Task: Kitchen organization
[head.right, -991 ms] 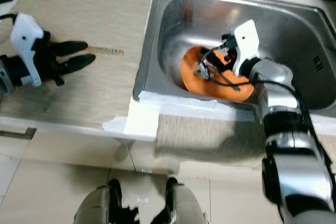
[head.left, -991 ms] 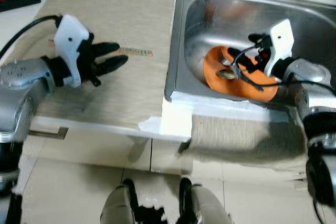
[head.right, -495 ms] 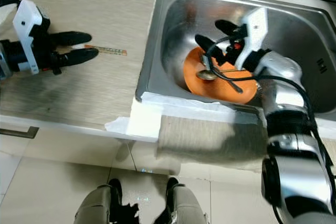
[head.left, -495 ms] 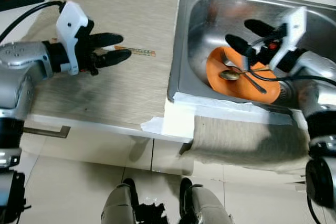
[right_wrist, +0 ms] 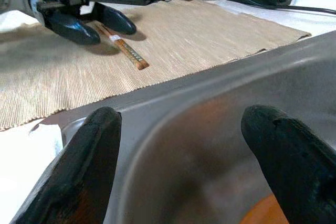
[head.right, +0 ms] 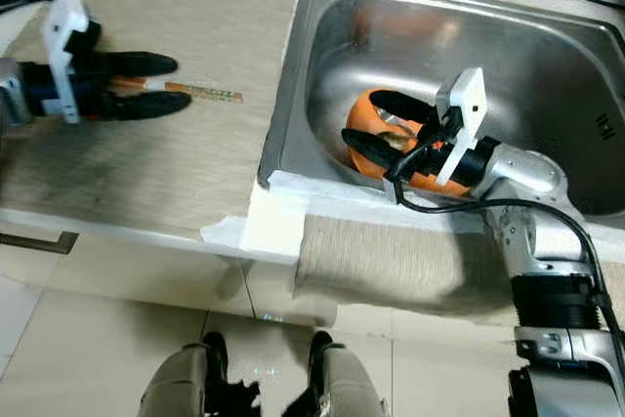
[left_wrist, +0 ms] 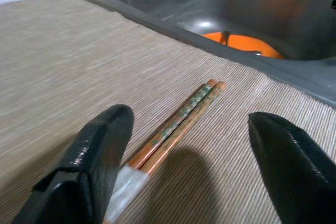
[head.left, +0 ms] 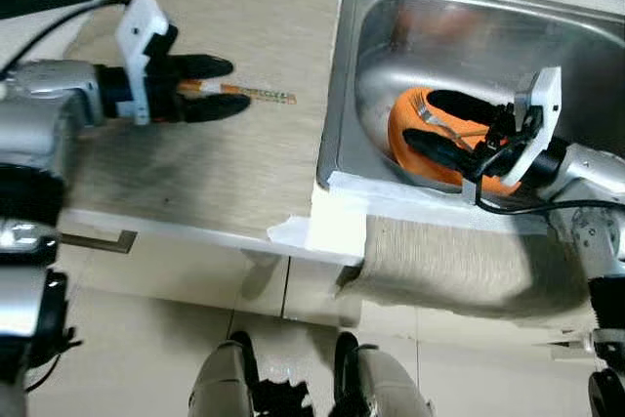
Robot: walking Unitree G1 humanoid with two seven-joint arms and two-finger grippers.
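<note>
- Two chopsticks (left_wrist: 176, 124) lie side by side on the worktop mat (head.left: 244, 163), between the wide-open fingers of your left end effector (head.left: 208, 87); lower, centre, then pinch both together.
- Keep your right end effector (head.right: 371, 124), also spread wide, clear above the orange plate (head.right: 376, 136) in the sink (head.right: 547, 65).

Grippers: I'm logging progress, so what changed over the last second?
The left gripper moved forward, open fingers now straddling the chopsticks. The right gripper rose, then dropped over the orange plate, open. Chopsticks and plate stayed put.
</note>
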